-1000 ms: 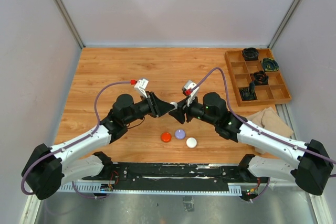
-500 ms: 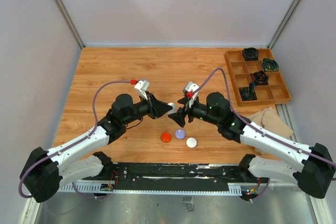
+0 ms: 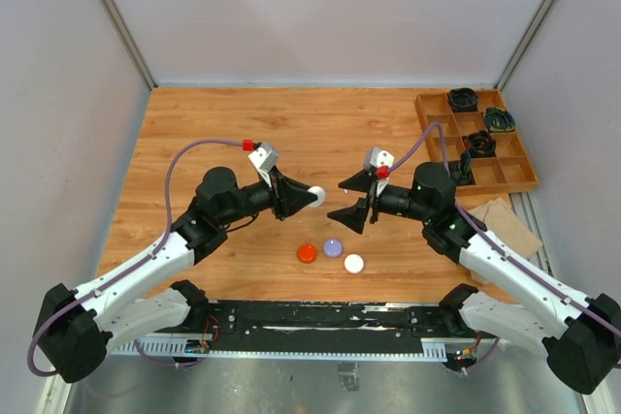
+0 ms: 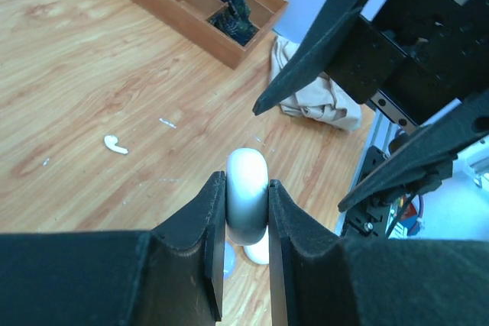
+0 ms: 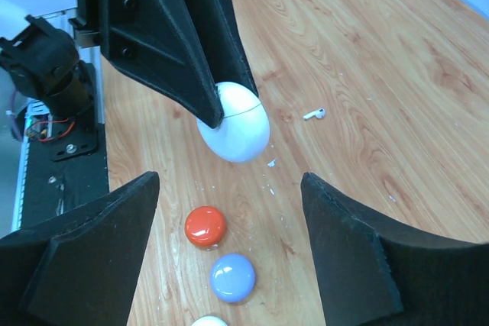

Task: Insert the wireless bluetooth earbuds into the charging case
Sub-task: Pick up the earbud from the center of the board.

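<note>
Above lilac puck (image 3: 333,247): right end effector (image 3: 351,201) released, wide open; left end effector (image 4: 244,185) pinches charging case (image 5: 233,131), handover done.

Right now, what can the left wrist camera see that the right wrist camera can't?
Only the left wrist view shows the wooden tray with its compartments and the beige cloth beside it. Only the right wrist view shows the orange-red puck. Both show the white case pinched between the left fingers, and one white earbud lying loose on the wooden table.
</note>
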Tool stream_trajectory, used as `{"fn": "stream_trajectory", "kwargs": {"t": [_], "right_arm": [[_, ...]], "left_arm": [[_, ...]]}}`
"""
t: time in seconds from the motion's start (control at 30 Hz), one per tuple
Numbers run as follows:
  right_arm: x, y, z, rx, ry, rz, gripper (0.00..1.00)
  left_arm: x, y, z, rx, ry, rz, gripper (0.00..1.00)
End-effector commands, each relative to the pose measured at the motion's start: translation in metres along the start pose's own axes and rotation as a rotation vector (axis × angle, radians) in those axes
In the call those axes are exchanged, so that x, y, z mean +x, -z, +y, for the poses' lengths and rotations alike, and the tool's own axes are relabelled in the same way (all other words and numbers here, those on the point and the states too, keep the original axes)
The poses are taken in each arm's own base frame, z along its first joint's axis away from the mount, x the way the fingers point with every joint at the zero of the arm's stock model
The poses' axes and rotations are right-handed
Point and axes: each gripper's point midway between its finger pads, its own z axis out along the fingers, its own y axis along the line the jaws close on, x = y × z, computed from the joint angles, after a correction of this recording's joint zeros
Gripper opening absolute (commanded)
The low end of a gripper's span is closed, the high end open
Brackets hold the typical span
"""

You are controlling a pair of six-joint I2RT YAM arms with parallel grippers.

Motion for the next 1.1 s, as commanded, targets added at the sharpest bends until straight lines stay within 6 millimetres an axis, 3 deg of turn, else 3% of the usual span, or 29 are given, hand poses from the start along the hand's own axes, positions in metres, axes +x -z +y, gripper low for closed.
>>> {"fn": "stream_trajectory", "kwargs": {"t": [0.0, 0.3, 0.6, 1.07], "right_arm": [[-0.013, 0.006, 0.016, -0.132, 0.023, -0.055, 0.75], [-0.017, 0.004, 0.029, -0.253, 0.036, -0.033, 0.65], [-0.019, -0.001, 0.031, -0.302, 0.015, -0.029, 0.54], [-0.025, -0.004, 0.039, -0.368, 0.022, -0.08, 0.41]], "left_arm": [[-0.022, 0.003, -0.025, 0.135, -0.125, -0.017, 0.0], [-0.023, 0.003, -0.049, 0.283, -0.233, 0.07, 0.0], [-0.015, 0.002, -0.05, 0.326, -0.283, 0.204, 0.0], [-0.015, 0.007, -0.057, 0.37, -0.299, 0.256, 0.0]]}}
